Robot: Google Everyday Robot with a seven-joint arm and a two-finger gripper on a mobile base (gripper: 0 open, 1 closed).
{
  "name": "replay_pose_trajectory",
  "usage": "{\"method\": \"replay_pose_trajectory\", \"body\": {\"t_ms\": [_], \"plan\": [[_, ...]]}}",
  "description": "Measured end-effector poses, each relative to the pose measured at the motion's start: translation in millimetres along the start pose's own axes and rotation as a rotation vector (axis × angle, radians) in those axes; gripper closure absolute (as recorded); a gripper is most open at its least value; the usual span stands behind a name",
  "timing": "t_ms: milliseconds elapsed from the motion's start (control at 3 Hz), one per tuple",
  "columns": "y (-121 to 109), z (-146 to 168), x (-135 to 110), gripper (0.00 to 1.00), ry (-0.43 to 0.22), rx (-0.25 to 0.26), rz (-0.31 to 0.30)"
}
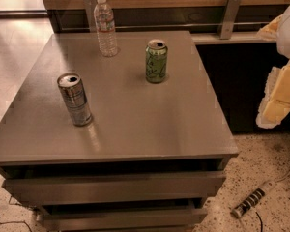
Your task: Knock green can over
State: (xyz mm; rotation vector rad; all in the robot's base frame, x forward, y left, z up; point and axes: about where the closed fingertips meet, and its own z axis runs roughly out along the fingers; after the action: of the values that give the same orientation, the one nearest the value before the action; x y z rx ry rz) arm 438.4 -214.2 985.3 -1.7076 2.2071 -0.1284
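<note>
Camera view: green can (156, 61) upright, water bottle (106, 25) behind, silver can (75, 99) in front; tool (279, 93) well apart at right (grip unclear).

green can (156, 62) with pale leafy markings; cream-yellow gripper (280, 98) at right

On the grey cabinet (150, 122) stand 1 silver-grey can (75, 99) and 1 clear bottle (106, 28), probably plastic.

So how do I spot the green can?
Look at the grey table, with the gripper off its right side. Near the back, right of the bottle, stands the green can. It is green with pale leafy marks; the other can, front left, is silver.
</note>
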Motion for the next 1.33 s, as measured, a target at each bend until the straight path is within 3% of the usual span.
{"method": "replay_pose_trajectory", "body": {"t_ms": [333,1000,1333], "plan": [[0,0,0,0.00,0.000,0.000,0.000],[-28,22,-1,0.00,-0.140,0.031,0.102],[-51,45,-12,0.00,-0.407,0.082,0.233]]}}
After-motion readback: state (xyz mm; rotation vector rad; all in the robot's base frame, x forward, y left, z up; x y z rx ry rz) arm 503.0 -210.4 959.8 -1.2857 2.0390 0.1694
